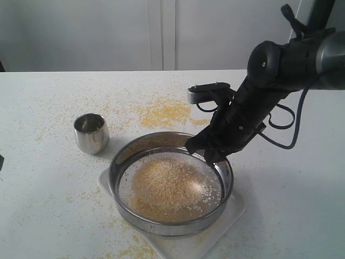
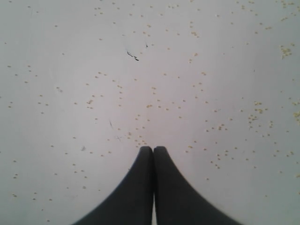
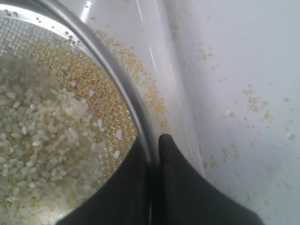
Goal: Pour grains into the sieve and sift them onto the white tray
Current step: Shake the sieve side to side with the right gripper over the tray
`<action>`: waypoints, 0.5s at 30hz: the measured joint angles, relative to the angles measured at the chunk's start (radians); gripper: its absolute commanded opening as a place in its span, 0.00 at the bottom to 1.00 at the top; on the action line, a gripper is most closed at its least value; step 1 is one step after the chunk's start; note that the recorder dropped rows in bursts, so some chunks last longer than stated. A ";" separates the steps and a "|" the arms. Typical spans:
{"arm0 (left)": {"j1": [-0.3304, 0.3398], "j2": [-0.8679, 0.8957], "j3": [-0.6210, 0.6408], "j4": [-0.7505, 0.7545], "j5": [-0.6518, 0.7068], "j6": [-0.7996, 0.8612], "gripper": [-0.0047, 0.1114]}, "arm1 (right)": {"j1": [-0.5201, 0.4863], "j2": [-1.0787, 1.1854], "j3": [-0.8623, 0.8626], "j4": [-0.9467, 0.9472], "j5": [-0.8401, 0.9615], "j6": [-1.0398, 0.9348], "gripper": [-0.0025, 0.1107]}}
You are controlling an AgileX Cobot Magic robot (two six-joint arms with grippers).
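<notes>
The round steel sieve (image 1: 125,206) rests over the white tray (image 1: 186,247) in the exterior view, tilted up slightly at its far right side. Whitish and yellow grains (image 1: 170,186) lie on its mesh. My right gripper (image 1: 211,156) is shut on the sieve's far right rim. In the right wrist view one finger is inside the ring and one outside, pinching the rim (image 3: 117,79), with rice-like grains (image 3: 37,140) on the mesh. My left gripper (image 2: 153,149) is shut on nothing, over bare table flecked with yellow meal. It does not show in the exterior view.
A small shiny steel cup (image 1: 91,133) stands upright on the table left of the sieve. Spilled yellow meal (image 1: 161,113) is scattered behind the sieve and along the table's front. The right arm's cable (image 1: 285,129) loops beside it.
</notes>
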 measured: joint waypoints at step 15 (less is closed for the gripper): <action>0.000 0.000 0.000 0.000 0.000 0.000 0.05 | -0.010 0.000 0.000 -0.022 -0.011 -0.011 0.02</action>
